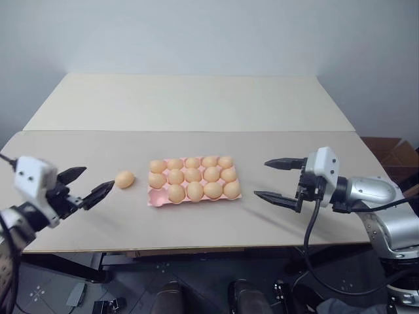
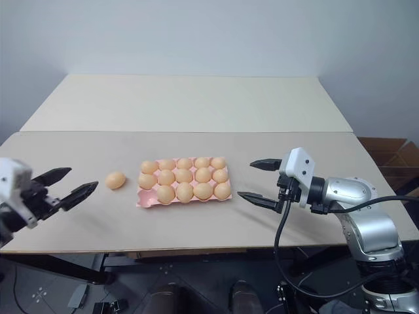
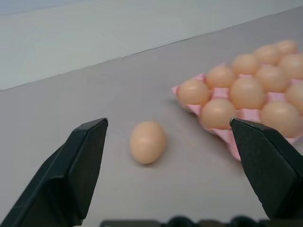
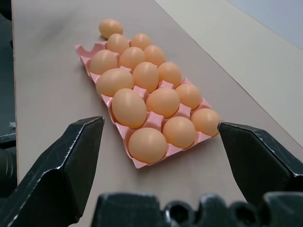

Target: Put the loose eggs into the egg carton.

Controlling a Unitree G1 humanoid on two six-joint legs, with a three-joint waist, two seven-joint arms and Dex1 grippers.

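Eggs fill the egg carton (image 1: 152, 197) on a beige table (image 1: 196, 104) by a white wall, one loose egg (image 1: 124, 179) beside; both hands (image 1: 85, 186) (image 1: 280, 180) gape empty.

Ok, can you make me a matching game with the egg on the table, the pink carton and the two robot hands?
Things:
1. loose egg
2. egg carton
3. left gripper
4. right gripper

Places or states:
A. open, on the carton's right side
B. lying on the table, left of the carton
C. open, close to the loose egg
D. nearly full of eggs

Pairs: 1-B, 2-D, 3-C, 4-A
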